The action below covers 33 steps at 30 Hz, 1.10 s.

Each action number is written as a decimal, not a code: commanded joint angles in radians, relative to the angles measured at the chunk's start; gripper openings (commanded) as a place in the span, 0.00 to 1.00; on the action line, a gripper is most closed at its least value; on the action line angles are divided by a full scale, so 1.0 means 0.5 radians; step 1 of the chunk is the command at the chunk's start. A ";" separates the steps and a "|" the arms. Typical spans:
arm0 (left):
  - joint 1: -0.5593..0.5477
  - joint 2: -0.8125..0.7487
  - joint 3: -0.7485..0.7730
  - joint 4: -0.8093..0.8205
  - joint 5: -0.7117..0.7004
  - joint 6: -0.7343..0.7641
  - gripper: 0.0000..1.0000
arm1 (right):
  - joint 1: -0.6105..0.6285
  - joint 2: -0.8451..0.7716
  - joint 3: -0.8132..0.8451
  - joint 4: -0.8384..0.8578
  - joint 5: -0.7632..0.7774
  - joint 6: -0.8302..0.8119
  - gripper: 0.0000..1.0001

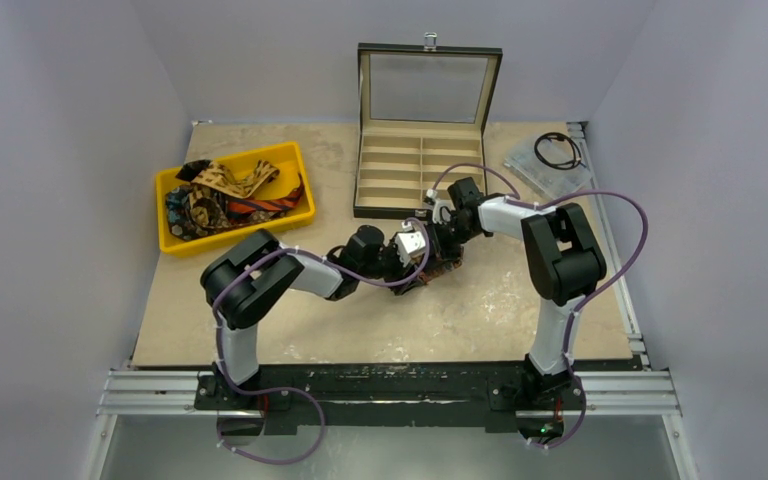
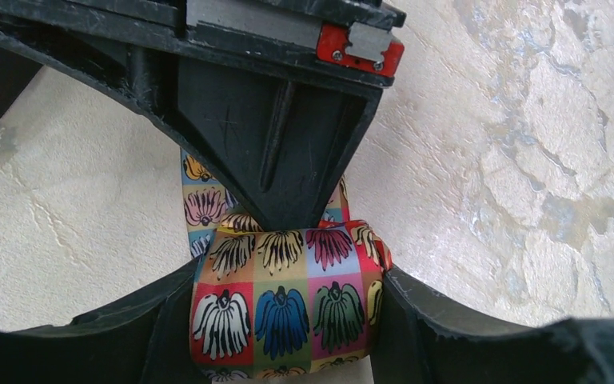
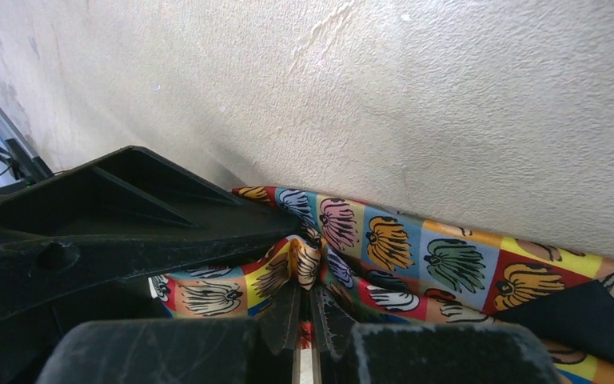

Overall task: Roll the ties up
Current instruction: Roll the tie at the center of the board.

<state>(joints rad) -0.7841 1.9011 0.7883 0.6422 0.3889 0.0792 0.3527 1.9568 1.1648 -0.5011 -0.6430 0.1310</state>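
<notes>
A: Biggest first?
B: Beige marbled counter (image 1: 480, 320), open black compartment case (image 1: 390, 170), yellow plastic bin (image 1: 240, 232) with a tangled heap of patterned ties (image 1: 225, 195). Can't separate them.
A: The worked one?
B: Multicoloured floral fabric necktie (image 2: 284, 312), mid-counter, hidden under both arms from above. Near end rolled, bottom of the roll cut off.
A: Jaws?
B: Left gripper (image 2: 289, 276) jaws press both sides of the roll. Right gripper (image 3: 305, 308) jaws closed, pinching a fold of the unrolled part.

You are looking at a robotics lab cell: plain grey walls (image 1: 60, 150) box in a beige table (image 1: 480, 310) edged by aluminium rails (image 1: 150, 392).
</notes>
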 commanded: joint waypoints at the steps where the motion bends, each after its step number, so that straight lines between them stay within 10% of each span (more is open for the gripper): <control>1: -0.006 0.083 0.137 0.179 -0.078 -0.082 0.56 | 0.053 0.182 -0.111 0.073 0.550 -0.120 0.00; 15: -0.137 -0.031 0.159 -0.619 -0.426 0.380 0.24 | 0.083 -0.039 -0.194 0.087 0.162 -0.062 0.00; 33: -0.135 -0.103 0.034 -1.160 0.047 0.633 0.14 | -0.050 -0.401 -0.200 -0.120 -0.150 -0.189 0.25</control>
<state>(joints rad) -0.8490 1.8004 0.8249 0.2928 0.3824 0.3519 0.3370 1.7527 1.0389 -0.5713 -0.6987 0.0525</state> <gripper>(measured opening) 0.461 0.253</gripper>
